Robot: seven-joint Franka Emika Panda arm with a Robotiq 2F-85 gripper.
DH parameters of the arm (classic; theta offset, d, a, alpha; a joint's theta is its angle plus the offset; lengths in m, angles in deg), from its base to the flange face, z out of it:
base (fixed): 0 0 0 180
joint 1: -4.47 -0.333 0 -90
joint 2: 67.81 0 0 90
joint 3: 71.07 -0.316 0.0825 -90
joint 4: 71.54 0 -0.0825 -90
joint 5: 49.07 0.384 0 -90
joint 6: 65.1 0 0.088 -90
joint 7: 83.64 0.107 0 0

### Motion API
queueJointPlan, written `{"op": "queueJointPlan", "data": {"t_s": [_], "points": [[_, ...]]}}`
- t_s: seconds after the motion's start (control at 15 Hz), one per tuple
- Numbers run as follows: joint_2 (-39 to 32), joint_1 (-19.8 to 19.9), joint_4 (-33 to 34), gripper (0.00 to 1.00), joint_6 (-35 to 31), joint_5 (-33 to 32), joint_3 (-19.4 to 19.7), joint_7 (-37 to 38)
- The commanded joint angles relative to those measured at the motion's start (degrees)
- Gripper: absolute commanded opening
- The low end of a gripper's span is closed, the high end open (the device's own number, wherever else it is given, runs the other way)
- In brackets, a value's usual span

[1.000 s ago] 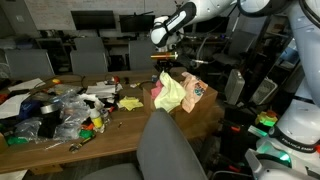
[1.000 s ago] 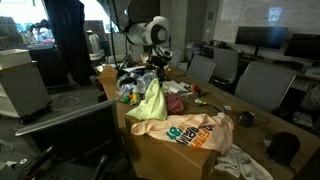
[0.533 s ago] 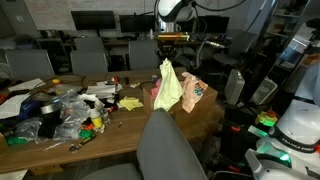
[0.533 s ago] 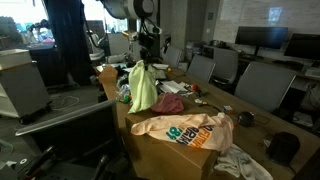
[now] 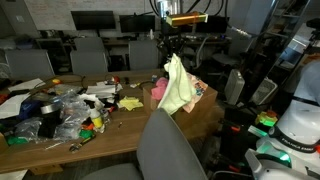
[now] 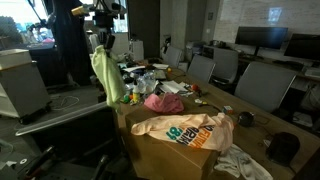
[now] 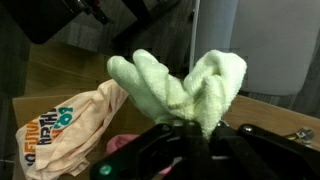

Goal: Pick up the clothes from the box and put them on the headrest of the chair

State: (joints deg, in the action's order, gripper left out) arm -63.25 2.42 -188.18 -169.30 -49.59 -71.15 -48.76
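Fingers [image 7: 238, 134] pressed together, pinching a fold of the yellow-green garment [image 7: 182, 86]; in the wrist view the cloth bunches up in two soft lobes right at the gripper [image 7: 196, 128]. Jaws shut on fabric, no gap showing.

Below the grip, same view: printed garment [image 7: 62, 135], peach with coloured lettering, lying crumpled. A sliver of pink garment [image 7: 120, 145] just beside it.

In an exterior view, grey chair [image 5: 175, 152] fills the foreground, back toward the camera, rounded headrest [image 5: 160, 118] bare. Just beyond it stands the brown cardboard box [image 5: 207, 112]. Yellow-green garment [image 5: 178, 88] hangs limp from the gripper [image 5: 170, 47], lifted above the box, its lower hem near the headrest line as seen from here; contact cannot be told. Printed garment [image 5: 198, 90] draped on the box rim, pink garment [image 5: 157, 92] beside it.

In an exterior view from across, the box [image 6: 165, 158] sits nearest, printed garment [image 6: 188, 131] spread over its top, pink garment [image 6: 165, 102] behind. Yellow-green garment [image 6: 108, 75] dangles free in the air under the gripper [image 6: 102, 38], well apart from the box.

Farther back: table [image 5: 120, 135] strewn with plastic bags and small clutter [image 5: 60, 108], then office chairs [image 5: 88, 55] and dark monitors [image 5: 92, 19].
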Motion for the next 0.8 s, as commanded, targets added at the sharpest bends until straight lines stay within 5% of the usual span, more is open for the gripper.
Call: {"op": "queueJointPlan", "data": {"t_s": [0.0,0.73], "points": [[4.5,-2.7,-0.5,0.01,5.7,-2.7,-5.4,2.7],[2.3,-10.1,6.6,0.01,15.1,-5.9,-17.7,6.3]]}}
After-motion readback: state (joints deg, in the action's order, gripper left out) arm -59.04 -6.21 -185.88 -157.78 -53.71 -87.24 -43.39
